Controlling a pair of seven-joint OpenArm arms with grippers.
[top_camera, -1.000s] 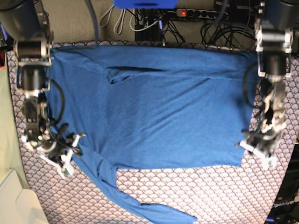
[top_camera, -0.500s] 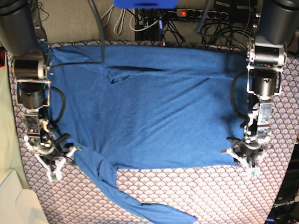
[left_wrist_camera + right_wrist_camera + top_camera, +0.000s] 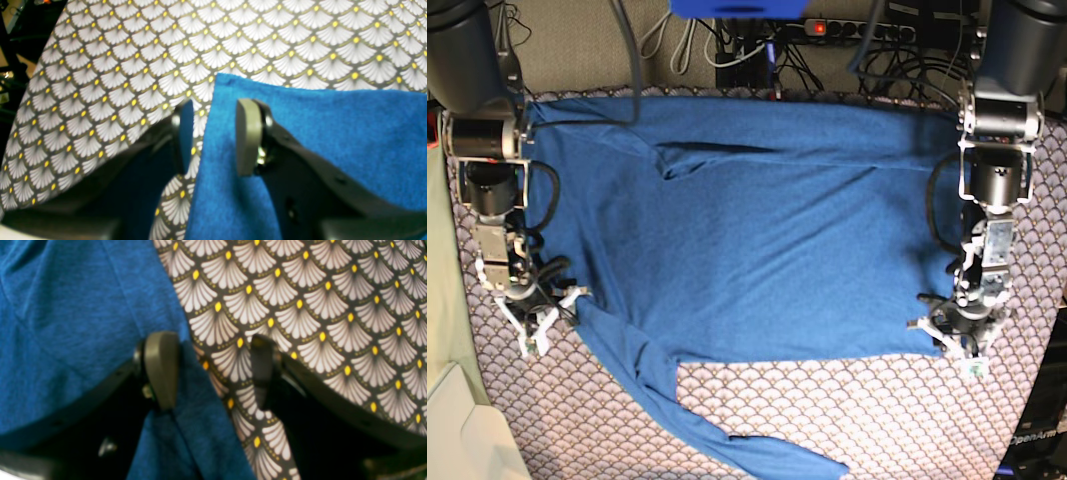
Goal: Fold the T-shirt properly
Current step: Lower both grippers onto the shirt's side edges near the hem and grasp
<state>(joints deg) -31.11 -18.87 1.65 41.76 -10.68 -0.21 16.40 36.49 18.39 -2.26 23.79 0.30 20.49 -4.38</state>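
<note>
The T-shirt (image 3: 747, 230) lies spread flat across the patterned tablecloth (image 3: 877, 420) on the bench, its body running side to side between the two arms, with one long sleeve trailing off toward the near edge at the right arm's side.

What matters is how the cloth's edge sits against each set of jaws. At the left gripper (image 3: 213, 136) a corner of the shirt comes up between the two pads: one pad rests over blue cloth, the other over bare tablecloth, and the side edge of the shirt runs roughly along the gap between them. The jaws are spread, with daylight on both sides of the cloth, so nothing is pinched yet.

At the right gripper (image 3: 210, 370) it is the mirror of that. The shirt's edge, where body meets sleeve, passes close under one pad and the other pad stands out over the tablecloth. These jaws are spread wider, and they hold nothing either.

So each arm stands at its own near corner, with the bulk of the shirt lying inward, toward the middle of the bench. Neither arm is better placed than the other; they look set up as a pair. My guess is that both need to settle lower and close on the edge before the near hem can be lifted and carried over toward the far side.
</note>
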